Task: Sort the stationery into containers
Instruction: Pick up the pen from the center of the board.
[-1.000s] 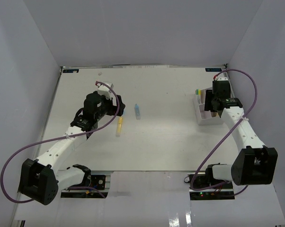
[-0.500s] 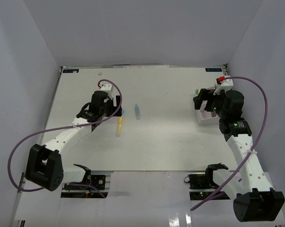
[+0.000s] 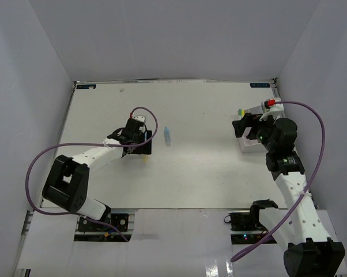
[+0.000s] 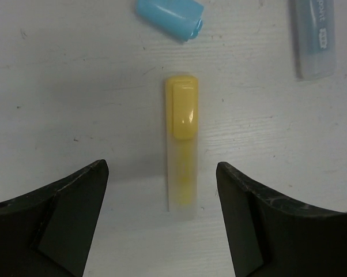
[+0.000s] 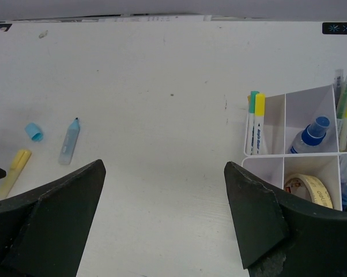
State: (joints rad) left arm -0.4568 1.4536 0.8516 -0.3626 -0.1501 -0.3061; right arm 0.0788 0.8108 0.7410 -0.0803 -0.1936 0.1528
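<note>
The yellow highlighter (image 4: 181,144) is a short, flat-sided stick with a glossy, rounded opaque yellow cap. Its barrel is cloudy and see-through, with yellow showing inside. It lies flat on the white table (image 4: 75,86), far out to the left of the organizer box (image 5: 286,124). The tabletop is matte and marked with faint scuffs and specks.

The left gripper (image 4: 162,173) hangs straight over the highlighter with its jaws released. One dark, wedge-shaped finger stands on each side of the barrel, with bare table showing in both gaps and neither finger touching it.

A loose light-blue cap (image 4: 169,17), smooth and tubular, lies just past the highlighter's capped end. A pale blue translucent marker (image 5: 69,141) with a dark tip lies a little closer to the organizer than the highlighter does.

The organizer is thin white plastic, with slightly translucent walls that divide it into square cells. Its leftmost cell holds two white-barrelled pens standing upright, one with a teal cap (image 5: 253,124) and one with a yellow cap (image 5: 259,124). The next cell holds a small clear bottle with a blue cap (image 5: 312,135). A near cell holds a tan ring (image 5: 309,187) that looks like a roll of tape. What is in the cells at the right edge is too cropped to make out.

The right gripper (image 5: 165,173) hovers just left of the organizer, jaws spread wide and holding nothing.
</note>
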